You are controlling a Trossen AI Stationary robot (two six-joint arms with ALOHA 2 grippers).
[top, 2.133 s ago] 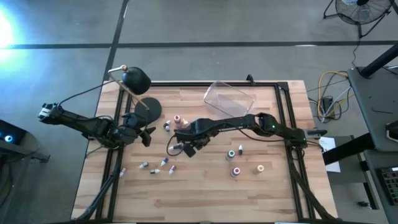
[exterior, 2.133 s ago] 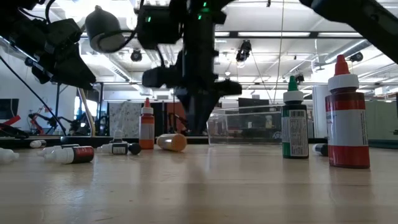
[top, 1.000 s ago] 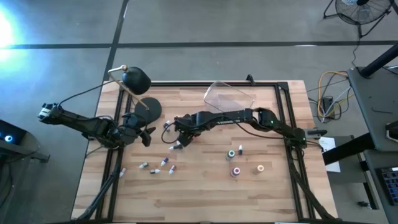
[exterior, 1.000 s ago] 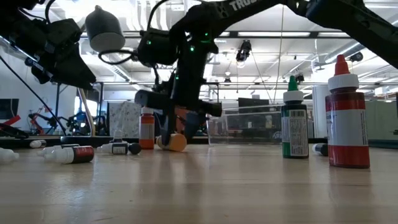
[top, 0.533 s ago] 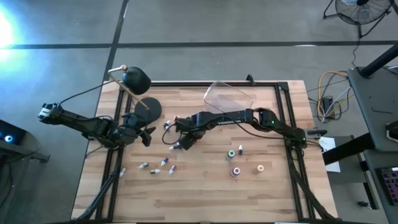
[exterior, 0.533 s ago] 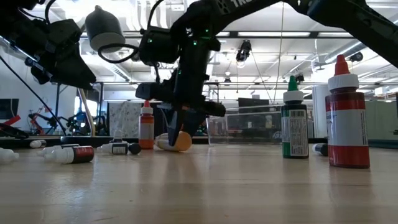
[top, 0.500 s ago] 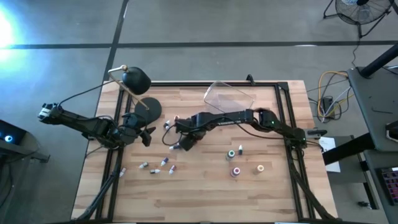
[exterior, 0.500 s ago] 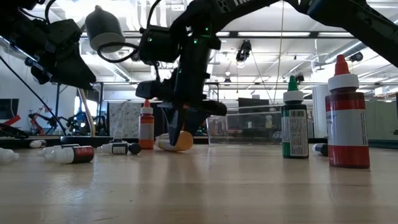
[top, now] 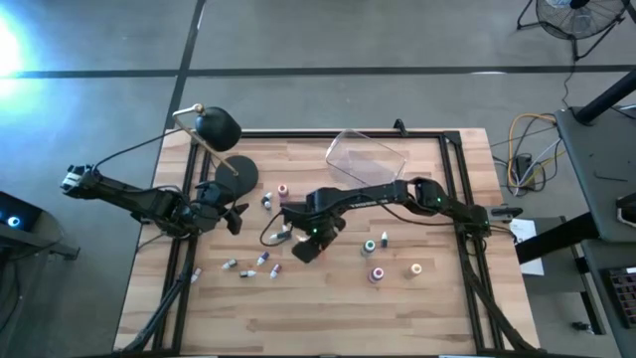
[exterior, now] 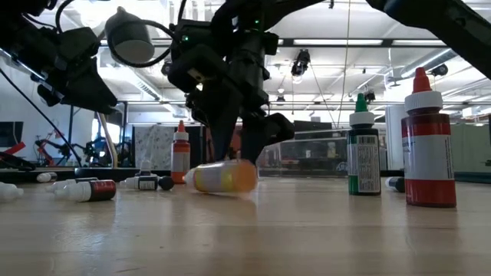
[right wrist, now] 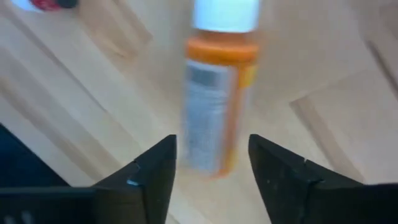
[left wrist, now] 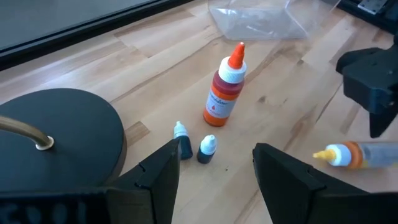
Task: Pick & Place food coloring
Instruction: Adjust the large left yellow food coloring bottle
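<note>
Wooden slatted tabletop point(top: 328, 298) under an open workshop ceiling, strewn with small food coloring bottles. Right gripper point(top: 310, 244) reaching across to table centre, fingers apart and empty; orange bottle point(right wrist: 214, 106) lying on its side on the wood just ahead of the fingertips, white cap pointing away, not gripped. Same orange bottle point(exterior: 222, 178) resting flat on the table in the low view, right beneath the dark arm. Left gripper point(top: 235, 214) parked beside the black lamp base point(left wrist: 56, 140), fingers apart, holding nothing. Upright red-orange dropper bottle point(left wrist: 226, 87) and two tiny dark bottles point(left wrist: 206, 149) near that base. Clear plastic tub point(top: 366, 157) at the far edge, apparently still empty. More bottles scattered: a cluster near the front-left point(top: 253, 267), a green-capped one point(exterior: 364, 149) and a red one point(exterior: 427, 146) standing upright. Judged barely begun: nothing visibly placed, nearly every bottle left to pick.
</note>
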